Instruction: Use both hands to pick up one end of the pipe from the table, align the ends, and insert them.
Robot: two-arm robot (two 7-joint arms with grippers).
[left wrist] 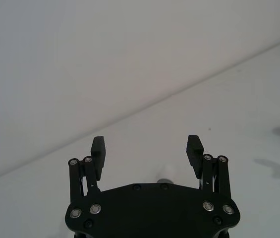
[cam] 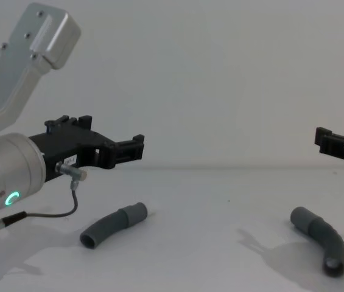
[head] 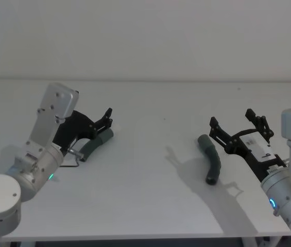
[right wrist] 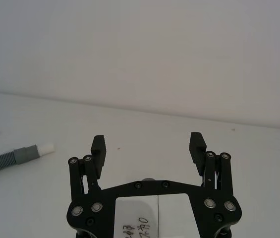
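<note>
Left piece (head: 96, 143) of the pipe flat on the table (head: 145, 206), bent and ribbed, with a grey cuff (right wrist: 25, 153) and a white tip (right wrist: 46, 148) at the end turned toward the table's middle. Right piece (head: 210, 157) also flat on the table, well apart from the left piece, with a plain cuff (cam: 301, 217) at its far end and a dark open mouth at the near end. Both touched by nothing. Left gripper (head: 107, 117) held above the table, opened wide, holding nothing, reaching forward over the cuff end of the left piece without contact. Right gripper (head: 232, 118) likewise in the air, opened just as wide, holding nothing, placed just to the right of the right piece and higher, pointing forward and a little leftward. Shadow of this gripper on the table beside the right piece. Thin dark cable (head: 72, 160) looping down from the left wrist, close to the near end of the left piece. Behind the table, a plain pale wall (head: 145, 36).
</note>
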